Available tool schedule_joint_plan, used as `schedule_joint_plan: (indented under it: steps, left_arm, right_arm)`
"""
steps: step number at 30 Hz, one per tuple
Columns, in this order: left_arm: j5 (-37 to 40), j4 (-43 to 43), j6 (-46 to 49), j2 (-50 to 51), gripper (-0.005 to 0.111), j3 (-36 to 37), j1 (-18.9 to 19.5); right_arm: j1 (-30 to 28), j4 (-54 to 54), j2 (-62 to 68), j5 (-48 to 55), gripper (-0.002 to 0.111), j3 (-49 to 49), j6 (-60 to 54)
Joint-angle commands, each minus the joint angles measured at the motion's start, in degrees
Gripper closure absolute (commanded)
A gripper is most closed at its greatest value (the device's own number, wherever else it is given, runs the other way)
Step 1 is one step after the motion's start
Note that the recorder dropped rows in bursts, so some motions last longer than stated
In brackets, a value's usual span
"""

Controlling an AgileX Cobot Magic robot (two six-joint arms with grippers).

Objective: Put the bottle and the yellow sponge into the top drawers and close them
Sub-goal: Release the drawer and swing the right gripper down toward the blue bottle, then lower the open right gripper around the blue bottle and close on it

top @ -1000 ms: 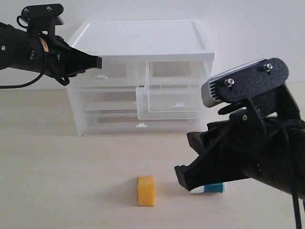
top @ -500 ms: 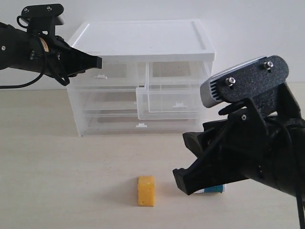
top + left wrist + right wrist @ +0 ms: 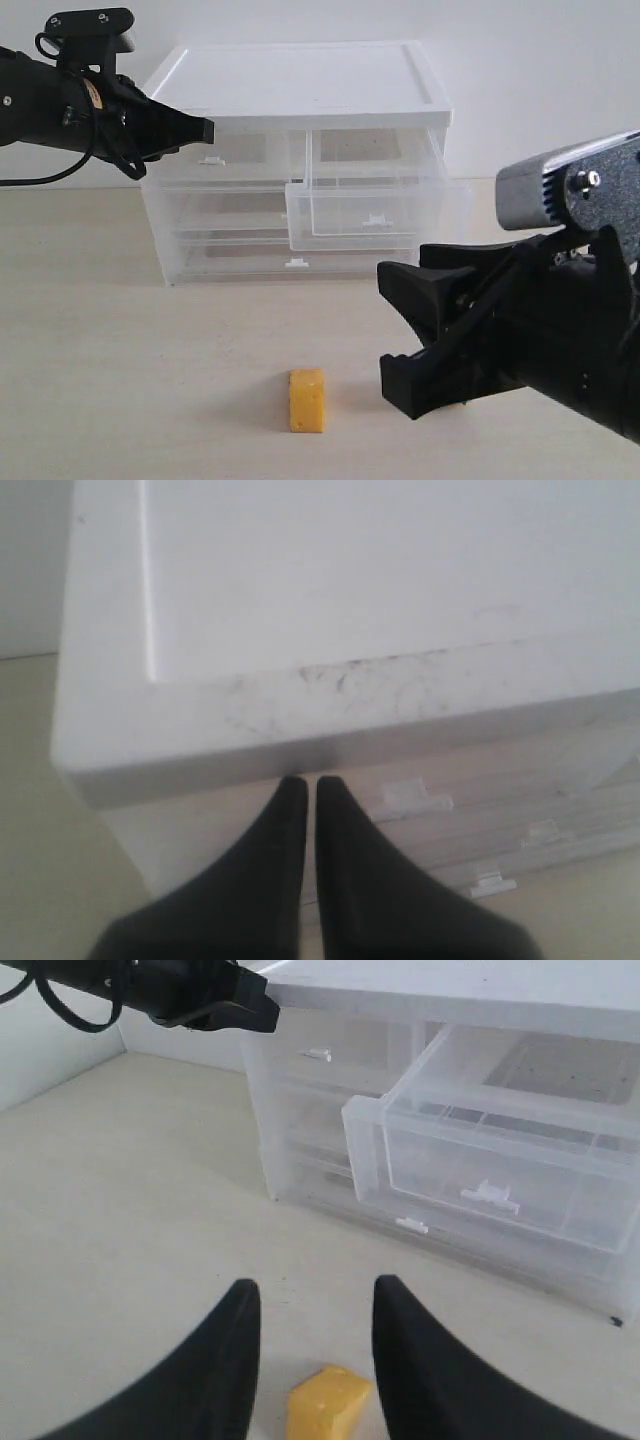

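exterior view: yellow sponge (image 3: 306, 400) is an upright orange-yellow block; right gripper (image 3: 392, 318) apart, left gripper (image 3: 205, 128) together.

You see the yellow sponge (image 3: 307, 400), a plain yellow-orange, low in the frame on the pale beige table (image 3: 120, 350). The chest's top (image 3: 300, 80) is white with faint grey smudges, above the milky translucent top drawers (image 3: 340, 215) with their white handles (image 3: 375, 220). The left gripper (image 3: 205, 130) and the right gripper (image 3: 315, 1285) are matte black, and the camera housing (image 3: 530, 185) at right is silver-grey.
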Motion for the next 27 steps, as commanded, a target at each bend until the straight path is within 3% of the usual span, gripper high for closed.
schedule_joint_plan:
  steps: [1, 4, 6, 11, 22, 24, 27]
  left_arm:
    - [-3.7, 1.0, 0.1, 1.2, 0.103, -0.4, 0.4]
    - [-3.7, 1.0, 0.1, 1.2, 0.103, -0.4, 0.4]
    - [-3.7, 1.0, 0.1, 1.2, 0.103, -0.4, 0.4]
    - [-3.7, 1.0, 0.1, 1.2, 0.103, -0.4, 0.4]
    - [-3.7, 1.0, 0.1, 1.2, 0.103, -0.4, 0.4]
    - [-3.7, 1.0, 0.1, 1.2, 0.103, -0.4, 0.4]
    - [-3.7, 1.0, 0.1, 1.2, 0.103, -0.4, 0.4]
  right_arm:
    - [0.0, -11.8, -1.1, 0.0, 0.074, 0.4, 15.1]
    - [0.0, -32.1, -1.9, -0.6, 0.074, 1.6, 36.0]
    - [0.0, -40.9, -2.0, 1.2, 0.074, 1.7, 43.6]
    - [0.0, -42.4, -2.0, 11.8, 0.074, 1.3, 38.8]
    - [0.0, -43.3, -2.0, 23.4, 0.074, 1.3, 26.4]
    - [-0.3, -46.2, -2.0, 23.5, 0.074, 1.3, 26.8]
    - [-3.5, -58.3, -2.0, 24.2, 0.074, 1.3, 38.3]
